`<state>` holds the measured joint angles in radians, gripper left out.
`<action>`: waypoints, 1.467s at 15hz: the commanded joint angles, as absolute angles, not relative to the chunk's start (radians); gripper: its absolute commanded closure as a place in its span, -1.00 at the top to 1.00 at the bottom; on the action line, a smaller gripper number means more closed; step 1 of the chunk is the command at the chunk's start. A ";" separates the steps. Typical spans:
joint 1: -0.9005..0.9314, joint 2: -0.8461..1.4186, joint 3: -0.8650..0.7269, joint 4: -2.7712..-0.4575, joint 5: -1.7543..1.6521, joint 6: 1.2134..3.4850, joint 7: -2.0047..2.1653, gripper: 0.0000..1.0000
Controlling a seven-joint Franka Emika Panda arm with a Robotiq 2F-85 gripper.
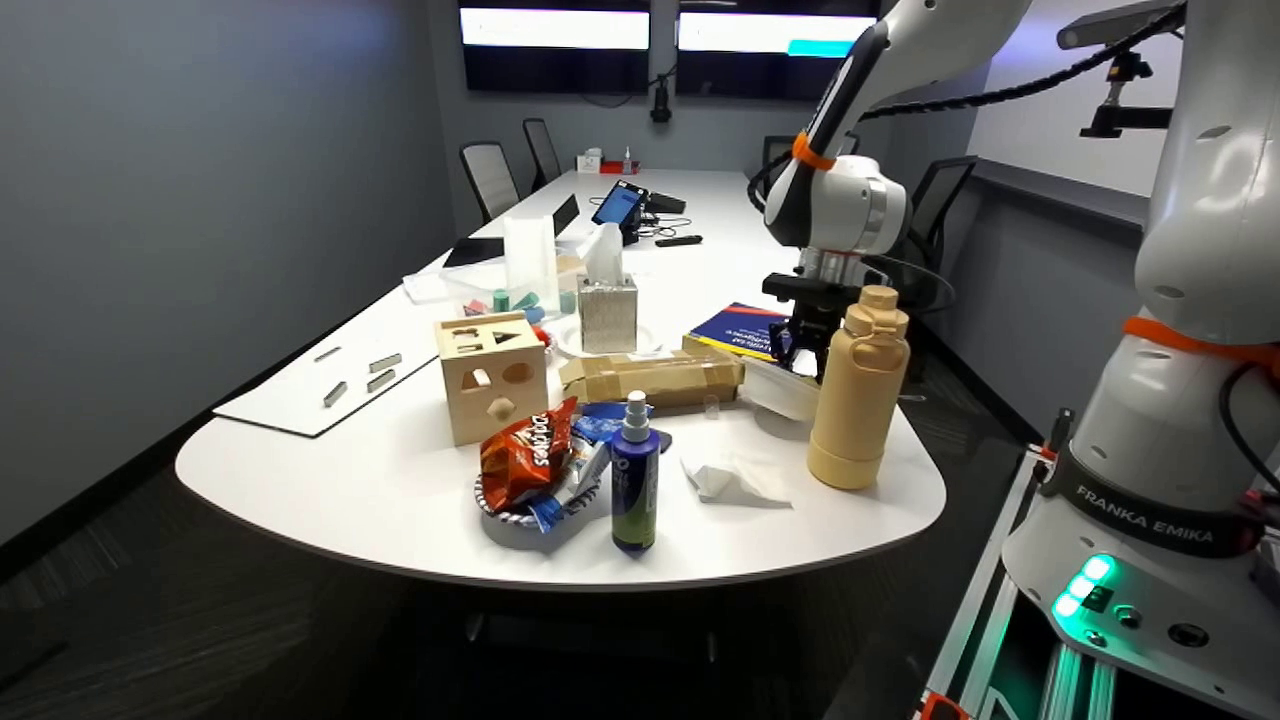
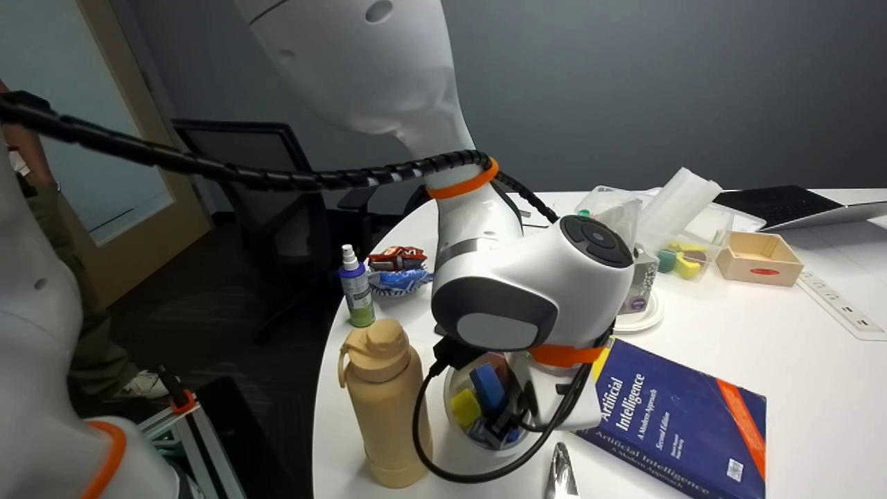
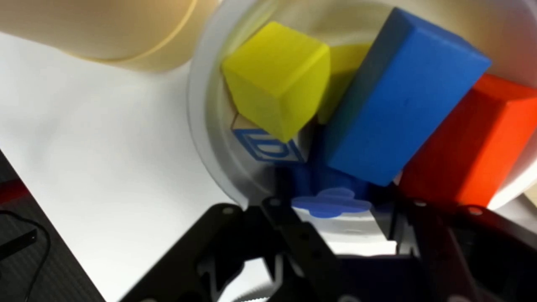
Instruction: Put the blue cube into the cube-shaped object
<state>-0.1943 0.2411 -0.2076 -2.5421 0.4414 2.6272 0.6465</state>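
Blk 2-finger claw (image 3: 331, 191), tips in rnd whitish tub (image 3: 200, 105) | jaws apart, blue clover-faced block (image 3: 331, 203) btwn, can't tell if gripped | blue rect. block (image 3: 402, 96) just beside tips | pale wood cube box (image 1: 497, 388) w/ cut-outs well apart fr. claw

White bowl (image 3: 197, 105) on white table (image 3: 96, 159). In bowl, long blue block (image 3: 407, 96) lies slanting, partly hiding red block (image 3: 465, 142). To left, tilted yellow block (image 3: 277, 71); second yellow piece (image 3: 344, 69) half hidden between yellow and blue ones. Yellow block covers part of pale block (image 3: 270, 147) with blue letter, which looks like D. Black gripper (image 3: 337, 206) at bottom edge, fingers (image 3: 308, 247) apart; between them, purple-blue flower-shaped piece (image 3: 331, 204), whether touched cannot be told. Tan bottle (image 3: 105, 25), partly visible, just beside bowl.
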 commanded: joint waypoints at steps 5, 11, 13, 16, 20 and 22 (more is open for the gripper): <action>-0.142 0.199 -0.206 -2.541 0.408 2.638 0.679 -0.52; -0.108 0.180 -0.202 -2.535 0.369 2.651 0.701 -0.52; -0.098 0.169 -0.206 -2.538 0.344 2.654 0.719 -0.52; -0.082 0.146 -0.216 -2.553 0.279 2.680 0.776 -0.52; -0.044 0.106 -0.246 -2.582 0.111 2.761 0.933 -0.52; -0.017 0.080 -0.274 -2.599 -0.022 2.815 1.060 -0.52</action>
